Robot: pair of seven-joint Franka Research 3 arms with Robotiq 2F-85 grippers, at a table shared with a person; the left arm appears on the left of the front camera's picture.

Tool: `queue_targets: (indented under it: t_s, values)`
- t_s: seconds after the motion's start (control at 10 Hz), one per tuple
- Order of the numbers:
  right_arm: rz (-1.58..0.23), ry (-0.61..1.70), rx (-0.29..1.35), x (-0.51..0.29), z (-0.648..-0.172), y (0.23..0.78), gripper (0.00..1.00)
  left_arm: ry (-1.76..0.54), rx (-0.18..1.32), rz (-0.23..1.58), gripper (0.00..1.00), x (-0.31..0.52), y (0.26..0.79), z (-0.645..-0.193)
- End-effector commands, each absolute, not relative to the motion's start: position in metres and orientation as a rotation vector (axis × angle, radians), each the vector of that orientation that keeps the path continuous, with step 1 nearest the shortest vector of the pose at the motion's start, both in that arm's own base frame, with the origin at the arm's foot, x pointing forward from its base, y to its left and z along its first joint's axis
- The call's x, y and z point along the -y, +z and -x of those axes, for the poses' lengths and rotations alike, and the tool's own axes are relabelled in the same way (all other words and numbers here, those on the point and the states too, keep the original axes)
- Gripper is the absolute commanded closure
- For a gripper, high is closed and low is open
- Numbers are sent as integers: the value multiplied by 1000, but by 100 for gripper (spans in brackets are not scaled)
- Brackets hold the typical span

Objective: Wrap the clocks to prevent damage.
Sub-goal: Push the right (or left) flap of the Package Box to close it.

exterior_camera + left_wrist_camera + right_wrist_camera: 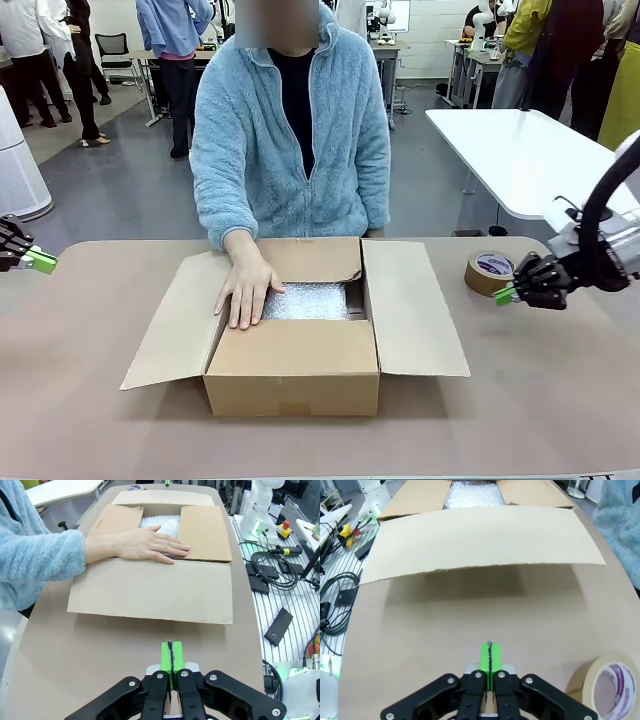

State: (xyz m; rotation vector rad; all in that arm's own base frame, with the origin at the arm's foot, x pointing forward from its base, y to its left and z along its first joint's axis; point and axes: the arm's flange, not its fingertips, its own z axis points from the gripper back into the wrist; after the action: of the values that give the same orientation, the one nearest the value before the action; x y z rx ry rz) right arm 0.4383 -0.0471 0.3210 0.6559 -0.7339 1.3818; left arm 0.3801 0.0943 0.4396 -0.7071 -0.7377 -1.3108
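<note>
Step in hand, by judgement: wrapping looks done and boxing is under way.

- **Item:** clocks, one whitish bubble-wrap bundle with no face visible, lying inside the open cardboard box at table centre and showing between the flaps.
- **Person's hand**: flat over the left part of the opening, touching the bundle.
- **Left gripper**: pads pressed together, empty, over the left edge of the table and well apart from the box.
- **Right gripper**: pads likewise together, empty, just beside the tape roll at right.
- **Next move, likely:** fold the flaps in once the hand is clear, then tape the seam. Either gripper would have to spread its fingers before taking the roll.
- **Surface:** brown table, matte, with side flaps splayed outward over it.
- **Room:** open workshop with a grey floor, white tables and people standing at the far side.
</note>
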Motion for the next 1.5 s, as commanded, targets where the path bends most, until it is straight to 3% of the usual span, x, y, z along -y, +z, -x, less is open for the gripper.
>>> queue_targets:
  t_s: [0.0,0.8,1.4]
  values:
    - [-696,1439,800,36,-453,312,99,-1312,762,718,100,-95,440,-381]
    - [-697,1445,757,32,-448,311,99,-1312,762,718,100,-95,440,-381]
    - [-688,1531,699,-22,-453,279,99,-1312,762,718,100,-95,440,-381]
